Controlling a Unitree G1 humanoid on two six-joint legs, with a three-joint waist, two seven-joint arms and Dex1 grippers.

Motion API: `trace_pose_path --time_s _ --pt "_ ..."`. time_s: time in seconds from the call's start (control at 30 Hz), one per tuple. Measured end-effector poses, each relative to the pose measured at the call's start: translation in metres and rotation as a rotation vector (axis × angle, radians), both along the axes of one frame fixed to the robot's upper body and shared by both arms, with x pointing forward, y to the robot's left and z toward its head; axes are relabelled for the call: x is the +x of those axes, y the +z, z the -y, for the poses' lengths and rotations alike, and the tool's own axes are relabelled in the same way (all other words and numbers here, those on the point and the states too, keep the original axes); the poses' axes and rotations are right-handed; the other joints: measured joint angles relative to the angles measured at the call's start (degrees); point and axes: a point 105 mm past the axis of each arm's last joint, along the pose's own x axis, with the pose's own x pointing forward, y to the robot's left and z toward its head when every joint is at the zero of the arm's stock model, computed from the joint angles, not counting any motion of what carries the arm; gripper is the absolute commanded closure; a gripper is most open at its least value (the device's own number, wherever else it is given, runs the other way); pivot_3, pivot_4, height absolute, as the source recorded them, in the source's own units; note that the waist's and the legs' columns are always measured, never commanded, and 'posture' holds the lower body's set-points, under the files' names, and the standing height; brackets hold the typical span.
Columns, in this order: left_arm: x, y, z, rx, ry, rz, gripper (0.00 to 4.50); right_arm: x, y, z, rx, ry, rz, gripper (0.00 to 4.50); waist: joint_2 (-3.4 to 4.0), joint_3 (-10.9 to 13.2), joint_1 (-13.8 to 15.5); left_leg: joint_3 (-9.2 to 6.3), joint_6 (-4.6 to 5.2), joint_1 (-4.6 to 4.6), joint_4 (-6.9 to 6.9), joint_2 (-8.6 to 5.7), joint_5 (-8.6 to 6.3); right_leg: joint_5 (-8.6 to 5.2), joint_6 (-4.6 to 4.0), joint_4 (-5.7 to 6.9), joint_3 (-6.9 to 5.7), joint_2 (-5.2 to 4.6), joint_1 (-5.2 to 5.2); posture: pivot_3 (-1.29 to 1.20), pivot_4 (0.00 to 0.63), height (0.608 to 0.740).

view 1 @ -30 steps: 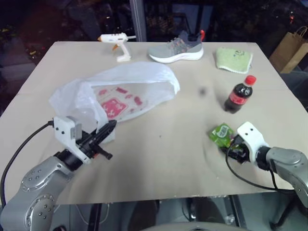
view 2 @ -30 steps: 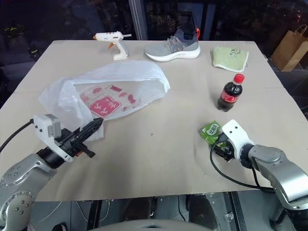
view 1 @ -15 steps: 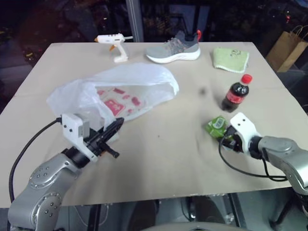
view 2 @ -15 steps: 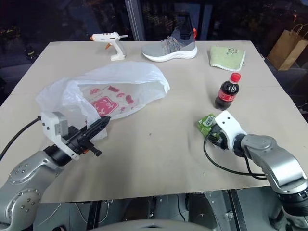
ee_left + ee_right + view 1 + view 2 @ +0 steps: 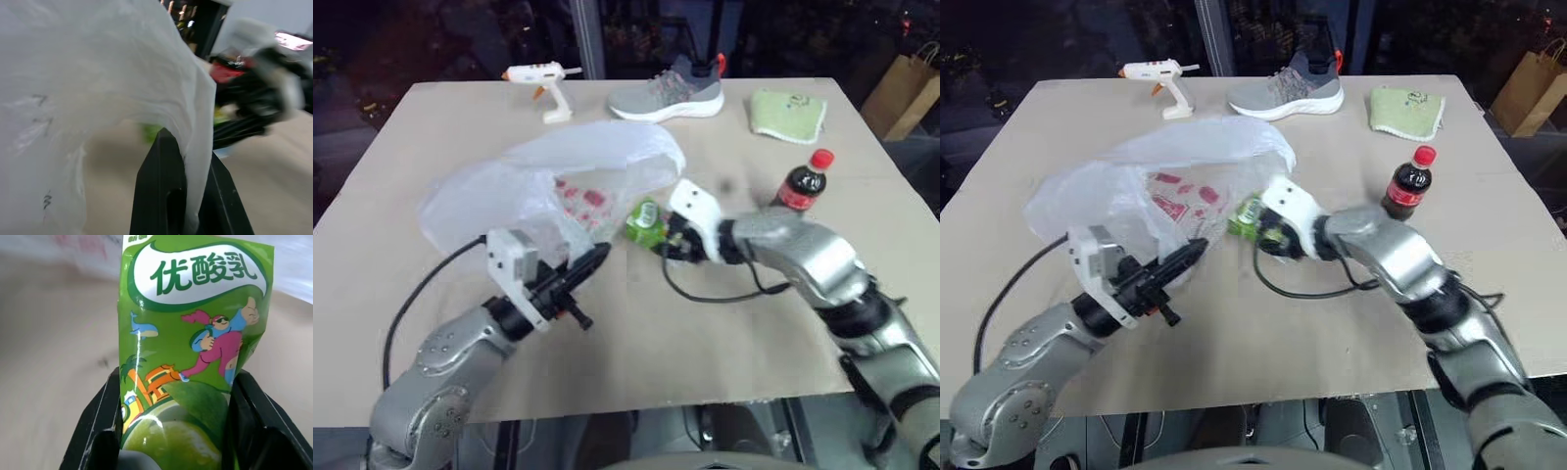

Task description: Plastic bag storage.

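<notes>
The right gripper (image 5: 658, 233) has swung its clamped green pouch (image 5: 188, 347) to the plastic bag (image 5: 548, 186), at 9 o'clock; the wrist view reveals left gripper (image 5: 188, 196) pinching film.

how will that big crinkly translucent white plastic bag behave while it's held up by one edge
The crinkly translucent white plastic bag is probably very floppy: it drapes in folds from the left gripper pinching its rim. Being thin film, it likely weighs little, so the mouth may sag shut or slide across the table.
</notes>
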Motion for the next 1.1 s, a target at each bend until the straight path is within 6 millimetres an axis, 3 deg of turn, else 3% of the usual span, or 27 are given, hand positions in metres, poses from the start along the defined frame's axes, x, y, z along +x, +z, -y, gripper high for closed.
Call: trace_pose_path --time_s 0.2,0.4,0.5,0.6,0.7,0.87,0.93,0.97,1.1 --pt "-0.024 -0.015 0.011 0.010 -0.111 -0.083 4.50 0.011 0.013 -0.051 0.057 0.089 -0.006 2.31 0.06 0.0 -0.8 -0.01 -0.01 -0.05 -0.15 0.03 0.01 -0.02 -0.04 0.12 -0.02 0.03 -0.18 0.00 0.150 0.740" --pt "-0.030 -0.015 0.014 0.020 -0.158 -0.081 4.50 0.000 0.032 -0.111 0.165 0.197 -0.076 2.31 0.18 0.1 -1.2 0.03 -0.01 -0.03 -0.15 0.03 0.01 -0.06 -0.10 0.43 0.03 0.06 -0.33 0.00 0.150 0.740" --pt "-0.032 -0.017 0.015 0.018 -0.167 -0.083 4.50 -0.010 0.053 -0.138 0.263 0.240 -0.111 1.45 0.20 0.1 -1.1 -0.01 -0.02 -0.01 -0.15 0.04 0.01 -0.12 -0.20 0.54 0.00 0.08 -0.36 0.00 0.150 0.740" --pt "-0.035 -0.021 0.014 0.019 -0.170 -0.098 4.50 0.009 0.063 -0.132 0.324 0.141 -0.104 0.11 0.17 0.1 -0.4 -0.09 -0.06 -0.01 -0.12 -0.05 0.03 -0.11 -0.19 0.53 -0.08 -0.01 -0.27 0.00 0.150 0.740" --pt "-0.033 -0.018 0.016 0.011 -0.165 -0.079 4.50 0.023 0.058 -0.124 0.332 0.056 -0.107 0.11 0.18 0.1 -0.9 -0.05 -0.17 0.02 -0.10 -0.07 0.09 -0.10 -0.17 0.65 -0.04 -0.02 -0.30 0.00 0.150 0.740" --pt "-0.018 -0.001 0.015 -0.042 -0.126 -0.011 4.50 0.018 0.049 -0.115 0.292 0.110 -0.072 0.11 0.20 0.1 -1.1 -0.15 -0.17 0.09 -0.12 0.07 0.10 -0.16 -0.26 0.81 -0.08 0.15 -0.33 0.00 0.150 0.740" --pt "-0.008 0.006 0.008 -0.065 -0.084 0.008 4.50 0.018 0.039 -0.100 0.257 0.140 -0.062 0.11 0.21 0.1 -0.7 -0.24 -0.18 0.03 -0.07 0.05 0.11 -0.16 -0.26 0.81 -0.16 0.12 -0.31 0.00 0.150 0.740" --pt "0.000 0.011 -0.004 -0.094 -0.022 0.014 4.50 0.024 0.031 -0.073 0.213 0.137 -0.040 0.11 0.21 0.1 -0.6 -0.23 -0.18 0.02 -0.01 0.03 0.11 -0.15 -0.24 0.79 -0.16 0.10 -0.28 0.00 0.150 0.740" --pt "0.008 0.024 -0.028 -0.166 0.076 0.032 4.50 0.030 0.026 -0.010 0.109 0.133 0.025 0.11 0.18 0.2 -0.8 -0.15 -0.18 0.01 0.04 -0.08 0.11 -0.14 -0.20 0.77 -0.11 -0.06 -0.27 0.00 0.150 0.740"
